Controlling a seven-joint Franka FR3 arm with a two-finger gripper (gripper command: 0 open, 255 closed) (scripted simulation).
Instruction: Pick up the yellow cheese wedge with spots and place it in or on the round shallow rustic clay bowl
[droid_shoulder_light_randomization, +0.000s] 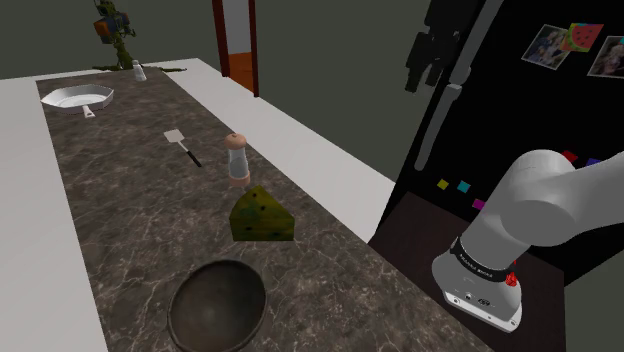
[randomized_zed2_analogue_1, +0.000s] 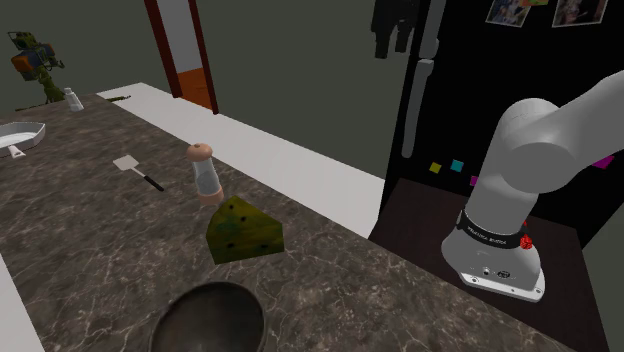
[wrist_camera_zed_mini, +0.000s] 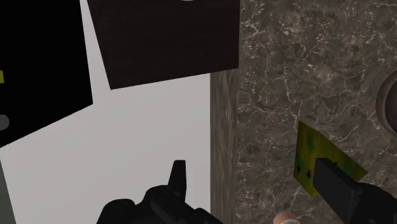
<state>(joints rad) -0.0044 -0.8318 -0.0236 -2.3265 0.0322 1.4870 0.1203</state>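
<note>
Near the counter's (droid_shoulder_light_randomization: 130, 230) stand-side edge lies one spotted yellow cheese wedge (droid_shoulder_light_randomization: 262, 217), between one dark round bowl (droid_shoulder_light_randomization: 200, 300) and one shaker (droid_shoulder_light_randomization: 236, 158). One gripper (wrist_camera_zed_mini: 257, 184), fingers spread wide, clasps nothing.

Exterior views overlook counter (droid_shoulder_light_randomization: 120, 220) (similar angles); wrist view, looking down

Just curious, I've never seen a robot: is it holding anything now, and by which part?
Nothing is held. The tool is open, fingers apart and clasping nothing; the cheese wedge lies on the countertop.
</note>
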